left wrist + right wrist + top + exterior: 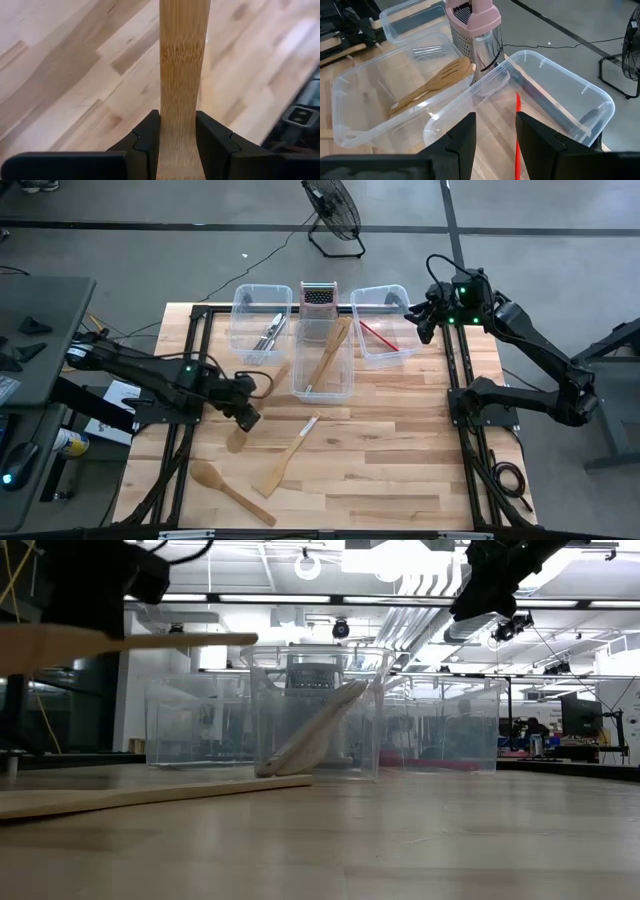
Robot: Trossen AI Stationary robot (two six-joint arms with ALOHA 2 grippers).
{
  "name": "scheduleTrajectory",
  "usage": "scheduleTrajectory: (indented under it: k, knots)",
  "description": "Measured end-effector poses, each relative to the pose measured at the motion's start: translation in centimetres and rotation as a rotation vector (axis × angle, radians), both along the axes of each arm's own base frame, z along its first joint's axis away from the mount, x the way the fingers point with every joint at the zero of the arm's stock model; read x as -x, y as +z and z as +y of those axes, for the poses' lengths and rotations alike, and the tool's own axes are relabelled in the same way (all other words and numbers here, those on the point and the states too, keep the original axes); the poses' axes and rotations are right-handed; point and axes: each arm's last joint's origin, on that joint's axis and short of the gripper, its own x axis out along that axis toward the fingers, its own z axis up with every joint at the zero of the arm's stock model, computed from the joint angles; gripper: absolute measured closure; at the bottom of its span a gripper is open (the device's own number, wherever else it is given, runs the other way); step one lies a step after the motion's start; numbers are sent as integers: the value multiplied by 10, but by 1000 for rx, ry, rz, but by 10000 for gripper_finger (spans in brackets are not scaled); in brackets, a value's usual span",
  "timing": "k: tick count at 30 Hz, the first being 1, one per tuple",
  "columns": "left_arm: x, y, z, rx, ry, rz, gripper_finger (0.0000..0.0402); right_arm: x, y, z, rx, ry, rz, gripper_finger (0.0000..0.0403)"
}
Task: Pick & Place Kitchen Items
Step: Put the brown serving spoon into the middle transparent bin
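The left arm reaches low across the surface (400, 440) from its left edge, and the left hand (246, 412) is clamped on a wooden utensil (183, 75), the flat handle pinched between both fingers (147, 137). From table height that utensil is lifted clear, held level above a wooden spatula (285, 460) lying flat. A wooden spoon (230, 490) lies nearer the front edge. The right arm is raised and bent over the back right corner, its right hand (495, 132) with fingers apart and holding nothing, above the right bin (555, 95), where a thin red stick (518, 130) lies. The middle bin (322, 360) holds wooden pieces, the left bin (262, 320) metal cutlery.
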Motion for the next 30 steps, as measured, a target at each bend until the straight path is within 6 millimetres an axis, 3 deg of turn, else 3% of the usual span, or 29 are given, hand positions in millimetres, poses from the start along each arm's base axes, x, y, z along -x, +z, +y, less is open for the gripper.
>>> scheduleTrajectory:
  k: [13,30]
  knots:
    - [6,35,3,21,-15,-349,306,-3,4,1,-21,73,-79,272]
    - [-1,69,8,-225,45,-730,306,-15,13,3,-74,340,-256,272]
